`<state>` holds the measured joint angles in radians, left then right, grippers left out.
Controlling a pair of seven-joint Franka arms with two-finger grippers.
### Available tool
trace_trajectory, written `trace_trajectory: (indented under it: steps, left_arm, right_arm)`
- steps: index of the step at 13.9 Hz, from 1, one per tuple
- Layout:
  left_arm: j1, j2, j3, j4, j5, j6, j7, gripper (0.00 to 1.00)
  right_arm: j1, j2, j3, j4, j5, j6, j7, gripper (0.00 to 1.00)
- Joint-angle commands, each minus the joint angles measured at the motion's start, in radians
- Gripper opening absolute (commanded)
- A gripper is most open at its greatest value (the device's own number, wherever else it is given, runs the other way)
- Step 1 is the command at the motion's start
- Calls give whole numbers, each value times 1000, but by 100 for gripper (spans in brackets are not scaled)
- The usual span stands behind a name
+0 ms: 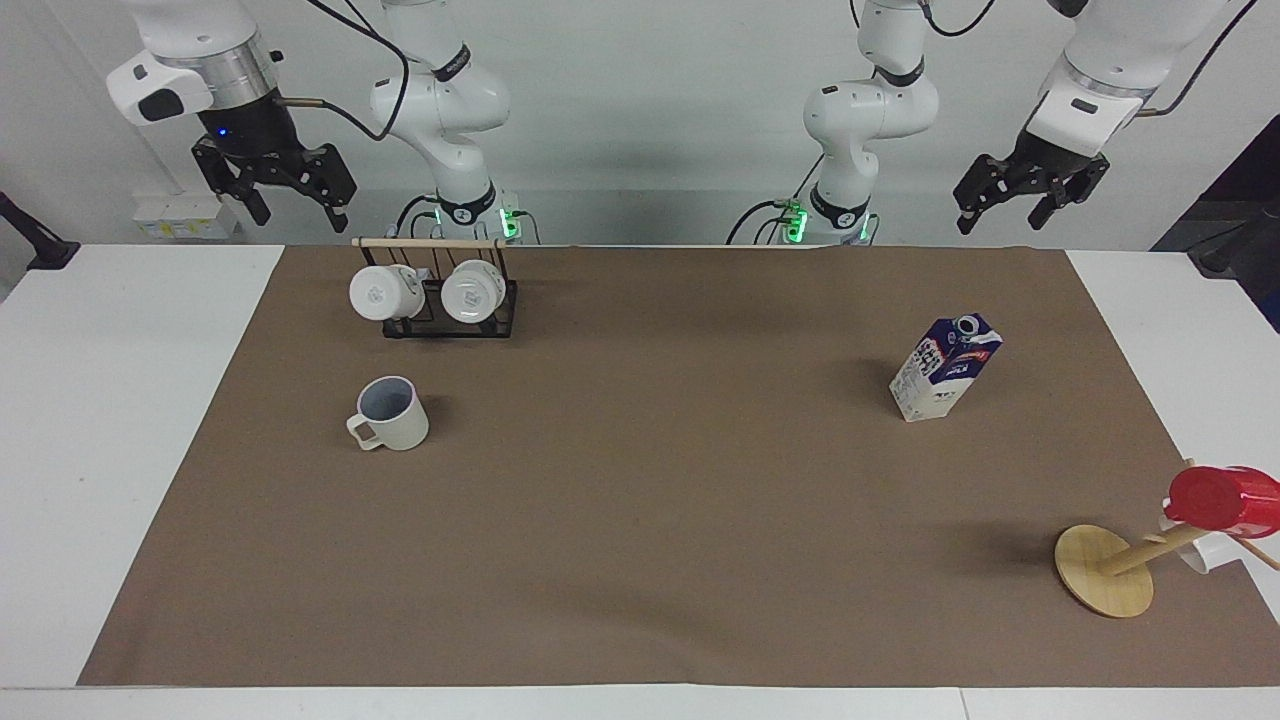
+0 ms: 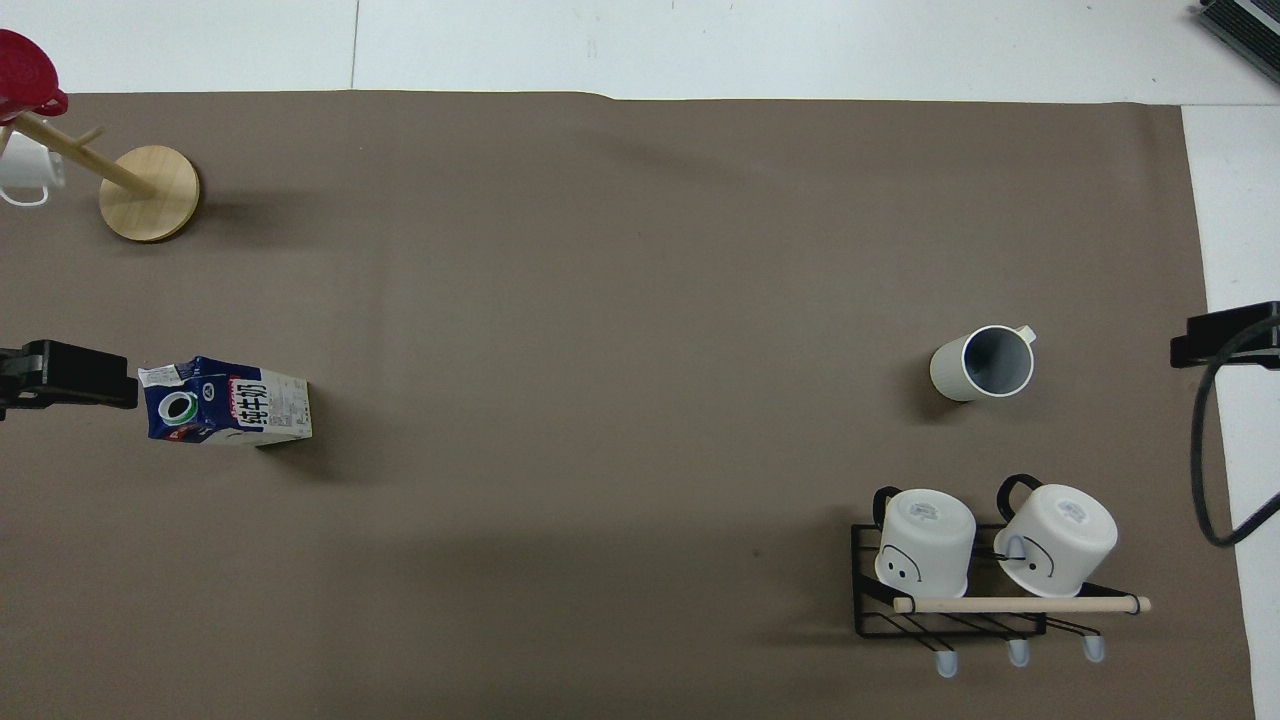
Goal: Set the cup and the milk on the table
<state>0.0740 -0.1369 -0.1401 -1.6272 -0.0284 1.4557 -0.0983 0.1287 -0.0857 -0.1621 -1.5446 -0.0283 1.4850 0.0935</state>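
Already, the cream-white mug (image 1: 393,413) was seen upright on the brown mat (image 1: 640,520) of the bench (image 1: 120,400), toward the right arm's end, just farther from the robots than the black wire rack (image 1: 448,315) with two white mugs hung on it. The milk carton (image 1: 944,368) was seen standing, well apart from the mug, toward the left arm's end, gable top and grey spout up. A wooden mug tree (image 1: 1105,570) carrying a red cup (image 1: 1222,498) was noted farther out at that same end.

The right gripper (image 1: 285,190) was held high in the air above the right arm's end of the bench, jaws spread wide and nothing held. The left gripper (image 1: 1018,196) was likewise raised above the left arm's end, jaws wide and empty.

Both placements were judged complete, so the step in hand was taken to be retreat and hold. To be done well, both arms should be kept high and clear of the rack and carton, no downward motion should be made, and the tall carton in particular should be left untouched, since it was judged easily tipped by a brush.
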Motion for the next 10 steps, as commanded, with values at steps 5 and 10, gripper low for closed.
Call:
trace_trajectory:
  steps: [5, 10]
  left_arm:
    - [9, -6, -6, 12, 7, -20, -5, 100]
    - [9, -6, -4, 12, 7, -20, -5, 100]
  right_arm:
    - [-9, -19, 3, -29, 7, 18, -20, 100]
    - [-8, -22, 3, -31, 8, 23, -43, 100]
